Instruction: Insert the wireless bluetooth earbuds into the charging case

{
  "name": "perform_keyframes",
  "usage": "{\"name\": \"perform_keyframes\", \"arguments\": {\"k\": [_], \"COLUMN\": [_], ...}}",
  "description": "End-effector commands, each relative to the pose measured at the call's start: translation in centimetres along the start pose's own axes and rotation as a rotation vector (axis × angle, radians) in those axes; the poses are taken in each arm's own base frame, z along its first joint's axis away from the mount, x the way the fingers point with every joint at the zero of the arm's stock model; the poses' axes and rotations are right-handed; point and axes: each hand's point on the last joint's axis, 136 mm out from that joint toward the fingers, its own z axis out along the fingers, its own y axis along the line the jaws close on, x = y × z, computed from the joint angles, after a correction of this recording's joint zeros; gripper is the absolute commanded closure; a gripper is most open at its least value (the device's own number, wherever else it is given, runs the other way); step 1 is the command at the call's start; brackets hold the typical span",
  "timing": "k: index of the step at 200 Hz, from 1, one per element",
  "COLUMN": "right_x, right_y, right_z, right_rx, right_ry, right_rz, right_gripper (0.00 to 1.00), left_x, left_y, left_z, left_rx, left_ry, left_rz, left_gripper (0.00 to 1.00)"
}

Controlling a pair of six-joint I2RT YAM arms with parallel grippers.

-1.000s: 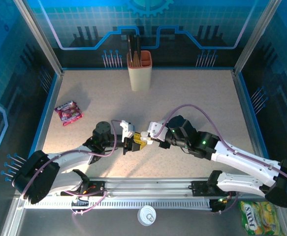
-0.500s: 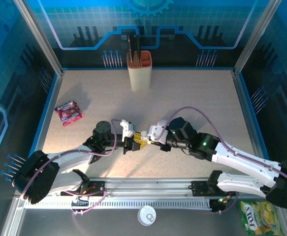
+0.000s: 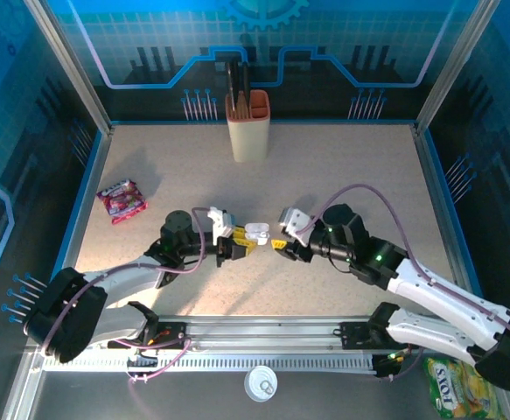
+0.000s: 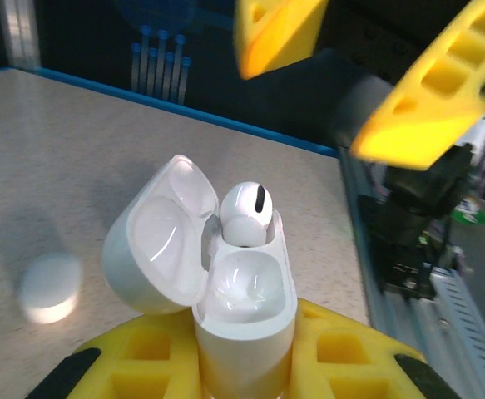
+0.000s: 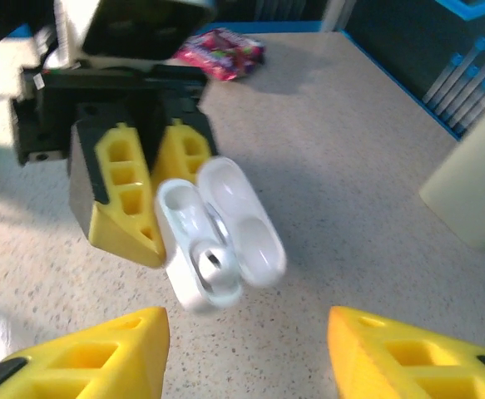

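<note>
plainly the left gripper clamps the charging case by its base, lid tipped back, so the sockets face the right gripper, whose fingers gape wide and empty just apart from it. one earbud sits in the far socket; the near one is bare. a blurred white lump lies beside it on the table; the snack packet and beige holder stand well apart, blocking nothing.

White letters are printed on the green and yellow packet at the lower right of the top view, but they cannot be made out. Print on the pink packet is too small to be read.
</note>
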Motion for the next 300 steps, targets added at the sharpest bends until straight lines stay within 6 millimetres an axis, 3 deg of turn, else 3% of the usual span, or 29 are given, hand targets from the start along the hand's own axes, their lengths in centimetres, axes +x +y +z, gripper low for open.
{"name": "perform_keyframes", "arguments": {"k": [1, 26, 47, 84, 98, 101, 116, 171, 220, 273, 300], "right_x": [-0.6, 2.3, 4.3, 5.7, 7.0, 6.1, 6.9, 9.3, 11.6, 14.0, 14.2], "right_y": [-2.8, -5.6, -5.7, -3.2, -1.3, -1.3, 0.1, 3.3, 4.0, 4.1, 3.8], "right_z": [0.2, 2.3, 5.1, 10.7, 13.1, 13.7, 15.9, 22.5, 24.4, 24.7, 24.4], "right_rx": [0.077, 0.156, 0.153, 0.082, 0.031, 0.018, -0.021, -0.099, -0.096, -0.058, -0.047], "right_ry": [-0.059, 0.029, 0.114, 0.197, 0.261, 0.249, 0.298, 0.438, 0.523, 0.602, 0.609], "right_rz": [0.253, 0.518, 0.668, 0.797, 0.802, 0.801, 0.824, 0.875, 0.906, 0.974, 0.990], "right_gripper": [0.46, 0.45, 0.46, 0.46, 0.48, 0.48, 0.51, 0.55, 0.57, 0.72, 0.80], "left_x": [0.0, -0.7, -1.8, -3.2, -3.7, -3.8, -4.2, -3.7, -3.5, -3.4, -3.2], "left_y": [2.3, 4.9, 6.7, 9.4, 10.2, 10.3, 10.9, 11.2, 11.1, 11.0, 10.8], "left_z": [-1.4, -3.3, -5.2, -8.8, -10.0, -10.3, -11.4, -12.4, -12.6, -12.4, -12.3], "left_rx": [-0.101, -0.220, -0.342, -0.514, -0.564, -0.575, -0.619, -0.659, -0.670, -0.652, -0.642], "left_ry": [-0.033, -0.077, -0.140, -0.209, -0.234, -0.240, -0.260, -0.225, -0.214, -0.210, -0.206], "left_rz": [0.047, 0.051, 0.061, 0.008, -0.004, -0.008, -0.021, -0.014, -0.004, -0.009, -0.014], "left_gripper": [0.85, 0.85, 0.85, 0.85, 0.85, 0.85, 0.86, 0.86, 0.86, 0.85, 0.85]}}
